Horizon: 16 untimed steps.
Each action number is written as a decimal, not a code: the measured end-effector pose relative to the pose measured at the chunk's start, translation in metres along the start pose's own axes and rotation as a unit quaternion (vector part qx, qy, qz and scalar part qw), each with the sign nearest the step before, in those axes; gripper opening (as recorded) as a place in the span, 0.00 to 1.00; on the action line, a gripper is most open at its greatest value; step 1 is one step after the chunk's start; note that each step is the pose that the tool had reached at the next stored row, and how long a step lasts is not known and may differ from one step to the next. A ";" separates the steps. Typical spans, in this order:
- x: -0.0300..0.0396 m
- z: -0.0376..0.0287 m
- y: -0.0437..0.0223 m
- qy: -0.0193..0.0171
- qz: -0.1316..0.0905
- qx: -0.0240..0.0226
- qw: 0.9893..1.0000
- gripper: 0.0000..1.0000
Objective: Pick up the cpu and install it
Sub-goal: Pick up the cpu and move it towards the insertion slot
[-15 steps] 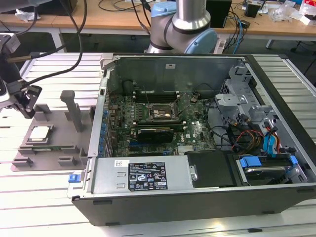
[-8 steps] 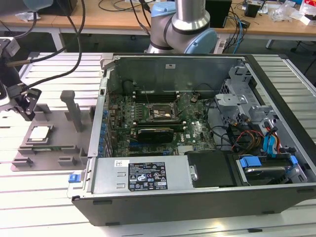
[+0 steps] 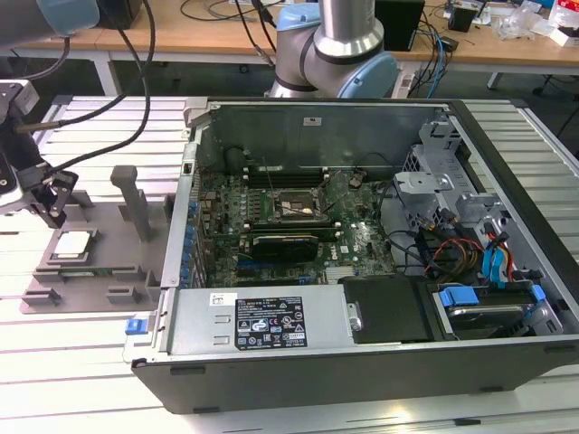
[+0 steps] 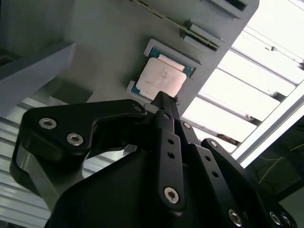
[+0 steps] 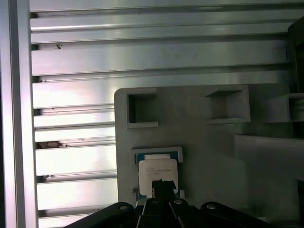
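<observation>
1. My gripper (image 3: 54, 212) hangs over the tray (image 3: 113, 233), toward its edge on the exterior view's left. In both wrist views the fingertips look pressed together with nothing between them, though the angle is poor.
2. The cpu (image 3: 74, 244) lies flat in a tray pocket just below the tips, not lifted; the second wrist view (image 4: 160, 79) shows its pale lid bare.
3. I judge it light, stiff and thin, with a slick lid and a delicate underside. I'd take it by two opposite edges and keep it level.
4. The socket (image 3: 291, 206) sits inside the case (image 3: 362, 362), well apart.
</observation>
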<state>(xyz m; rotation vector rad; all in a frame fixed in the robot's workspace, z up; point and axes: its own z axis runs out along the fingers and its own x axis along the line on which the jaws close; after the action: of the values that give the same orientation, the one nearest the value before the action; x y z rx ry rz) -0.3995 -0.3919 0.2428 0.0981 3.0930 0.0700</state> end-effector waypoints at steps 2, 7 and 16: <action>0.0002 0.0038 -0.0002 0.000 0.000 0.000 1.000 0.11; 0.0005 0.0116 -0.0006 0.000 0.000 0.000 1.000 0.11; 0.0013 0.0273 -0.0013 0.000 -0.005 0.000 1.000 0.11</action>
<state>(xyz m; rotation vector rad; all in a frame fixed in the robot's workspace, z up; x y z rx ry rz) -0.3996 -0.3919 0.2155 0.0816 3.0937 0.0700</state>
